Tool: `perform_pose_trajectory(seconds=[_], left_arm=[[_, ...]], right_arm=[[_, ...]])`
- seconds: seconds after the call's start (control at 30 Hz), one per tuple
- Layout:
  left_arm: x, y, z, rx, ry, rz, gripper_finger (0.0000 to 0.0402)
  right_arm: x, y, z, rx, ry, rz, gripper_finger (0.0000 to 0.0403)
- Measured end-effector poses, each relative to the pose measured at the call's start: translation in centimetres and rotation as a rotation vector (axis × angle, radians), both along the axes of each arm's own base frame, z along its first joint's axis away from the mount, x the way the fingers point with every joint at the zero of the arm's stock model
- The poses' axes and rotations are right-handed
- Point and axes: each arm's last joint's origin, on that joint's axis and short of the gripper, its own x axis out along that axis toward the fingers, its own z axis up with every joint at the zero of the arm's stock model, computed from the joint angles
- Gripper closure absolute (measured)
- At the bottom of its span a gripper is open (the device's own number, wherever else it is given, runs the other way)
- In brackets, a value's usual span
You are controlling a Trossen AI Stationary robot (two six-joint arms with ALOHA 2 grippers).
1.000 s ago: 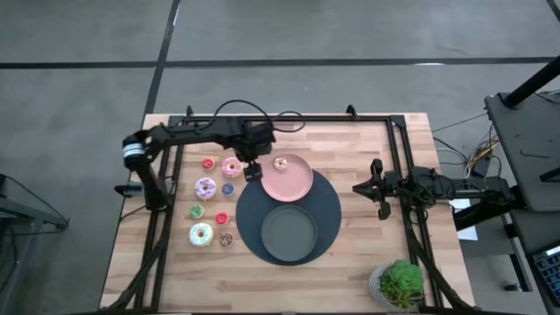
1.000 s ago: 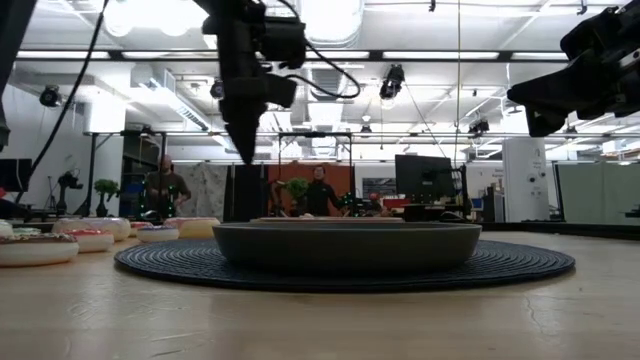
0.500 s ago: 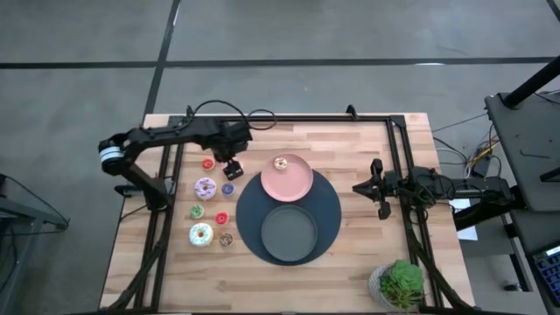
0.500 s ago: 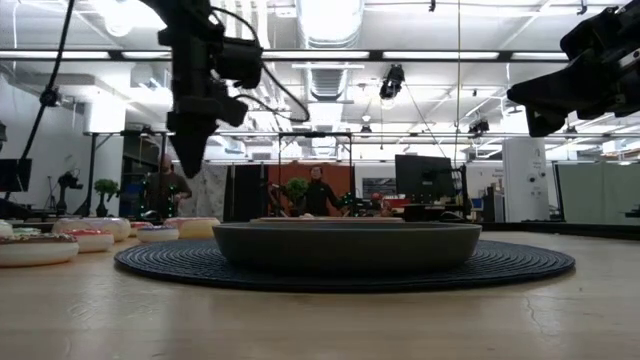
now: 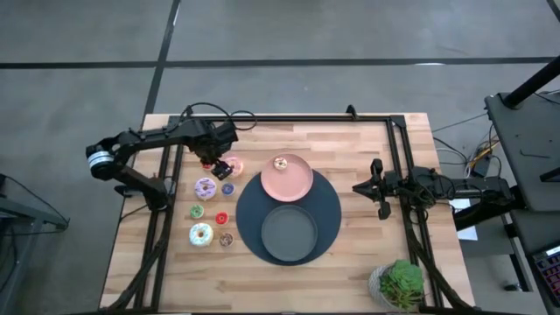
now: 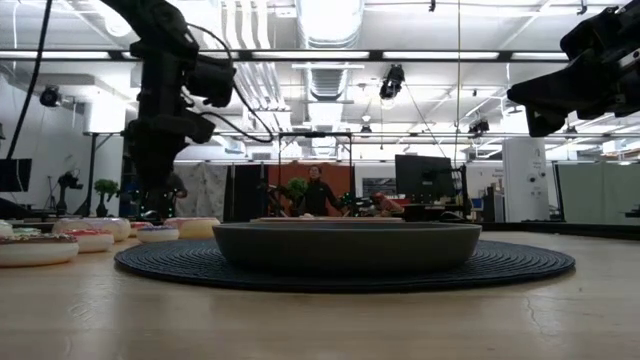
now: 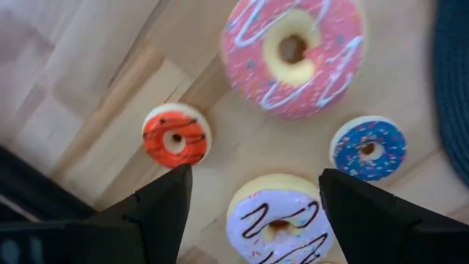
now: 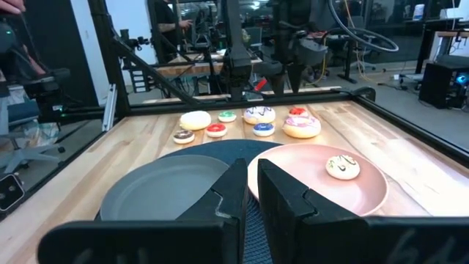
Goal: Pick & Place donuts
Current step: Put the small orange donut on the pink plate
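My left gripper (image 5: 214,164) (image 7: 254,176) hangs open over the donuts at the table's far left, pointing down with nothing between its fingers. Below it lie the pink donut (image 7: 293,55), a tiny red one (image 7: 174,136), a tiny blue one (image 7: 368,147) and the lilac one (image 7: 282,227). Nearer the front edge lie a white sprinkled donut (image 5: 200,234) and tiny green, red and tan ones. One small donut (image 5: 281,163) sits on the pink plate (image 5: 293,182). My right gripper (image 5: 356,187) (image 8: 251,172) waits at the table's right, level and shut.
The pink plate and a dark grey plate (image 5: 290,234) rest on a round dark mat (image 5: 331,210) at the table's middle. A potted plant (image 5: 398,284) stands at the near right corner. Black frame rails run along the table's left, far and right sides.
My left gripper has moved from the pink plate's left rim toward the table's left edge, come down lower over the donuts and rolled about its own axis. It has stayed open with nothing held. No donut has moved.
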Motion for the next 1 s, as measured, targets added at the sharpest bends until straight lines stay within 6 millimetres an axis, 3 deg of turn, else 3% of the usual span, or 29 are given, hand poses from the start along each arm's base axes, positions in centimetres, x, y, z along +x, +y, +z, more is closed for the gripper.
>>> perform_pose_trajectory(seconds=[0.67,1.0], left_arm=[[-2.9,2.7,-0.5,-0.001,0.005,0.179,0.0133],[-3.2,3.6,-1.1,-0.013,0.023,0.211,0.0133]], right_arm=[[0.0,0.0,0.0,0.0,0.0,0.0,0.0374],[0.0,0.0,0.0,0.0,0.0,0.0,0.0374]])
